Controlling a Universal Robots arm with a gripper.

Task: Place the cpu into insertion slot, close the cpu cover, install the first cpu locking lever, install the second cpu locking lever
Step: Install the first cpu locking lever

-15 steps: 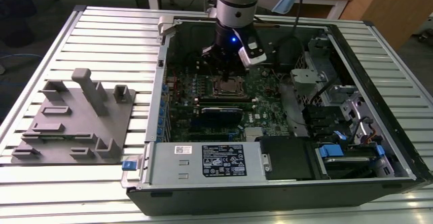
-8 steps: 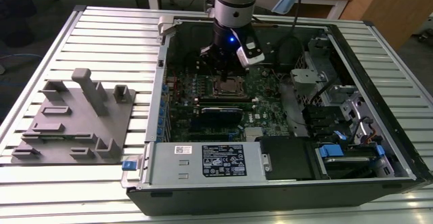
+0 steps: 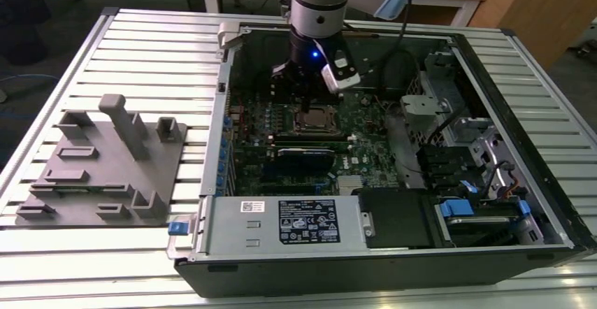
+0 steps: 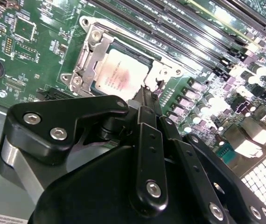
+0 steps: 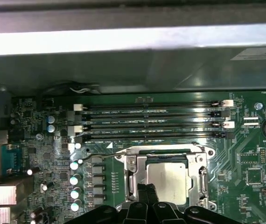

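Your gripper (image 5: 145, 189) is pinched shut on nothing, likely to push, right by the socket (image 5: 206, 154) edge. The chip (image 5: 168, 179) lies inside the socket, under the cover (image 5: 198, 176)

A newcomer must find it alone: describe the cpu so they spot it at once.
Look into the open computer case on the slatted table, at its green motherboard. Beside the four long black memory slots sits the insertion slot, square and framed in silver metal. The cpu is the flat, dull silver-grey square in its middle, the only plain metal face among dark slots and parts.
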